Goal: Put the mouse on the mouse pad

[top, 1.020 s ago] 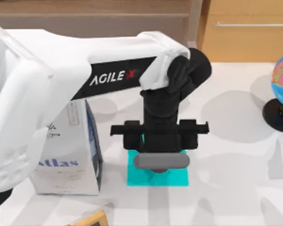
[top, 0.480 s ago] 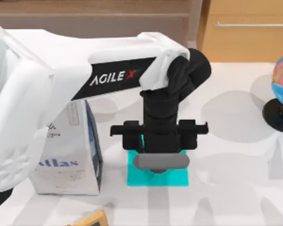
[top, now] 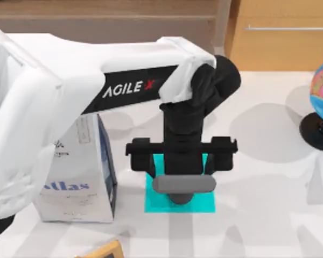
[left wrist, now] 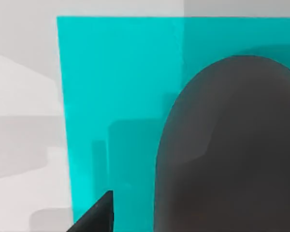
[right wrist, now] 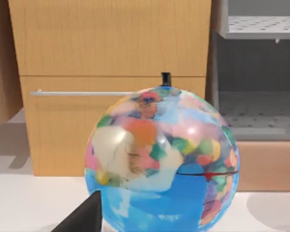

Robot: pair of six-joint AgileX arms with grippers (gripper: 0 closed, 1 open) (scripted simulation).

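Mouse, a dark grey rounded shell, lies on the bright cyan mouse pad directly under the left gripper, whose body hangs low over it; in the left wrist view one black finger stands apart from the mouse's flank with cyan showing between, so the fingers look spread and not pinching (the far finger is hidden, so this is a judgement). It should handle as a light, stiff, smooth-sided thing, rather slippery; the place to take hold is across its narrow waist, one finger on each long flank, not over the domed back. The pad is thin and flat on the white table and would slide if dragged. Just beside the pad, on the table's left, stands the white Atlas bag, tall enough to catch the arm on a sideways lift. Farther off at the right edge is the globe, well apart, with the right arm parked near it; whether its fingers are open I cannot tell. Beyond is the wooden cabinet.
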